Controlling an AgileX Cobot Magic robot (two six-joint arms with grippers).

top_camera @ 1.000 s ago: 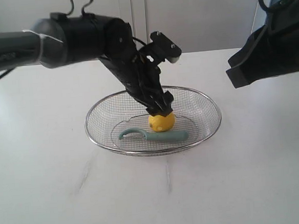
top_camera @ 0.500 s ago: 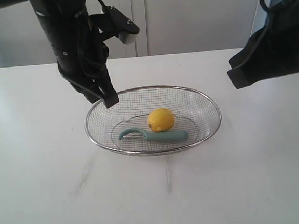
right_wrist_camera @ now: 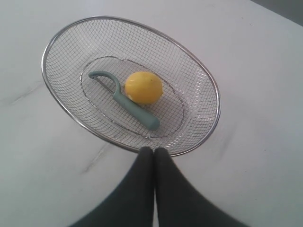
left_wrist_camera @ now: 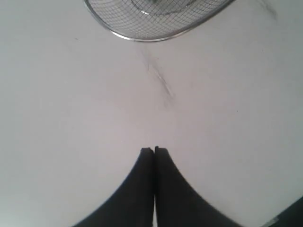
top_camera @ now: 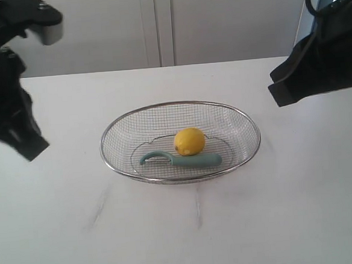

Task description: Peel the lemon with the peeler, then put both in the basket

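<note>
A shallow oval basket (top_camera: 185,178) of fine silver wire mesh, bound by a thicker, shiny steel rim, sits in the middle of a smooth white table (top_camera: 273,222) marked with a few faint grey streaks. On its flat mesh floor lies a small round-oval lemon (top_camera: 189,141) with smooth, bright yellow skin. Right against the lemon's near side lies the peeler (top_camera: 184,160), a slim, pale teal plastic handle pointing right, with a curved, hooked head arching to the left. The left gripper (left_wrist_camera: 154,150), matte black and tapering to narrow tips, hangs over bare table to the left of the basket and well apart from it. Its jaws are pressed together with nothing between them. The right gripper (right_wrist_camera: 154,150), equally black and tapered, is raised to the right of the basket, its jaws likewise closed and empty.
</note>
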